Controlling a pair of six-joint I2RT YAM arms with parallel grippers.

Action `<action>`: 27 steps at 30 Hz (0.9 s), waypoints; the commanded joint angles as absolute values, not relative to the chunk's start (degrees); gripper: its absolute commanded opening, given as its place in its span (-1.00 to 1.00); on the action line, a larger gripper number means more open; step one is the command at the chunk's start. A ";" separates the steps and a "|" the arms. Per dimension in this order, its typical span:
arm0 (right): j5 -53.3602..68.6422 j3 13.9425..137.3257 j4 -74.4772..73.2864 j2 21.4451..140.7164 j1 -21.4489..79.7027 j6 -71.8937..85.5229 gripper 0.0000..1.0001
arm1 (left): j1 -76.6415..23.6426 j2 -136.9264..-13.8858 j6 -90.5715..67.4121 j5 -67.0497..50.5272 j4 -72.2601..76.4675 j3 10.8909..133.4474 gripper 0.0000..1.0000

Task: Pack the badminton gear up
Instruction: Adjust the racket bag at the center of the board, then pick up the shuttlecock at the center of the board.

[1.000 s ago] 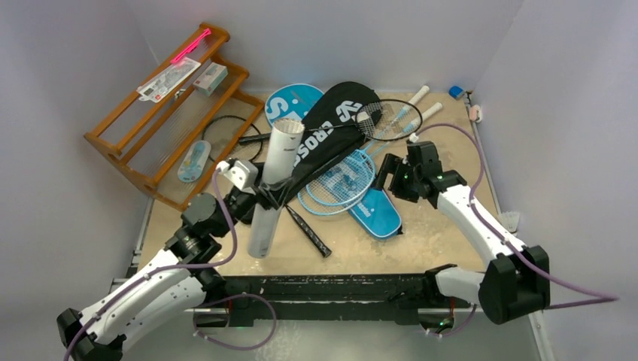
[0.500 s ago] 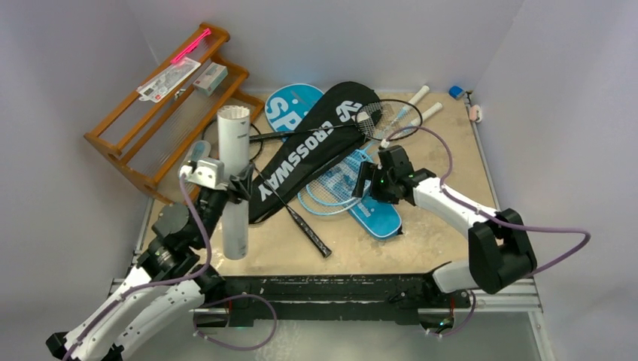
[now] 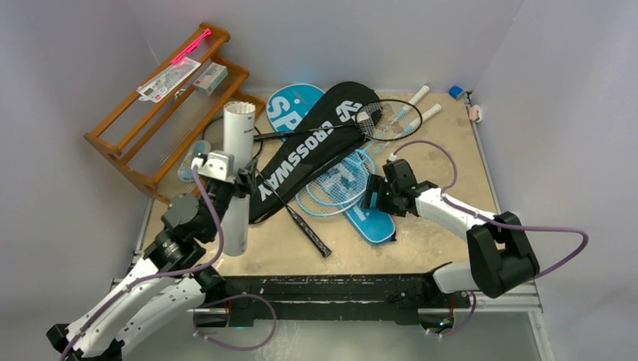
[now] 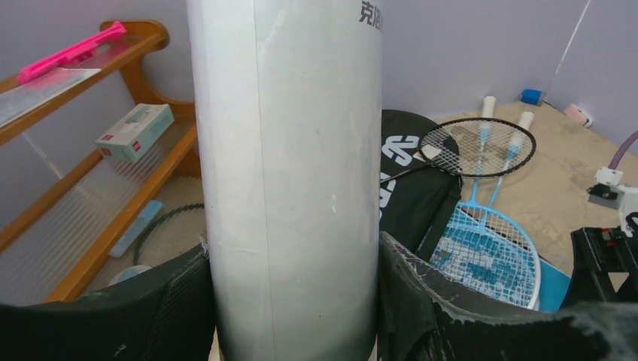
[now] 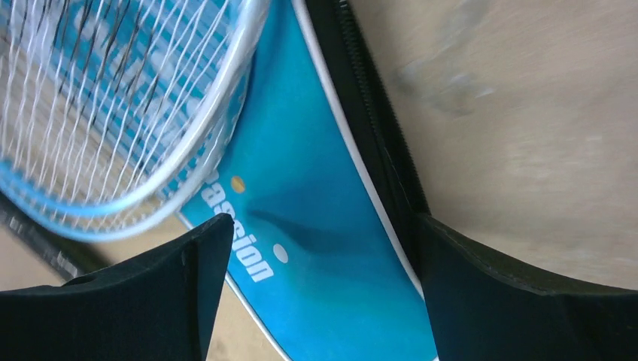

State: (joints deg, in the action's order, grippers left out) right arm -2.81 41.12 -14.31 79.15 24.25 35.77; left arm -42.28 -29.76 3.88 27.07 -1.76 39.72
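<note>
My left gripper (image 3: 239, 184) is shut on the long white tube (image 3: 238, 173), which it holds nearly upright at the table's left. In the left wrist view the tube (image 4: 293, 165) fills the gap between both pads (image 4: 180, 308). The black CROSSWAY cover (image 3: 308, 150) lies diagonally in the middle, over the blue SPORT cover (image 3: 288, 105). Light-blue rackets (image 3: 338, 184) lie on a blue cover's narrow end (image 3: 374, 223). My right gripper (image 3: 374, 197) hangs open just above that end, with the blue cover (image 5: 316, 226) between its fingers (image 5: 165, 286). A black racket (image 3: 387, 119) lies at the back.
A wooden rack (image 3: 169, 105) with packaged items and a pink stick (image 3: 192, 45) stands at the back left, close to the tube. A second black racket's handle (image 3: 308, 229) lies in front of the covers. Small blue (image 3: 457, 92) and pink (image 3: 475, 113) items sit in the far right corner.
My left arm swung the tube leftward off the black cover and stood it more upright. My right gripper moved left and down onto the blue cover's narrow end.
</note>
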 commanded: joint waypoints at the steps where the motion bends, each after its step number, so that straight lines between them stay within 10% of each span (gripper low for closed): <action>1: 14.56 37.94 -1.89 76.24 26.80 35.71 0.76 | -42.20 -34.66 1.00 23.81 5.79 40.28 0.24; 14: -29.33 58.62 -27.86 71.72 32.96 34.84 0.98 | -42.18 -48.11 -4.54 19.38 10.55 43.93 0.22; 27: -41.13 71.19 -48.51 84.34 26.23 52.46 0.98 | -42.10 -48.52 -4.34 20.23 6.11 49.30 0.20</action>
State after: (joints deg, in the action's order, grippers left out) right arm -35.53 69.17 -36.91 78.46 31.92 44.40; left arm -42.28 -49.28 -3.01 20.62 5.02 46.70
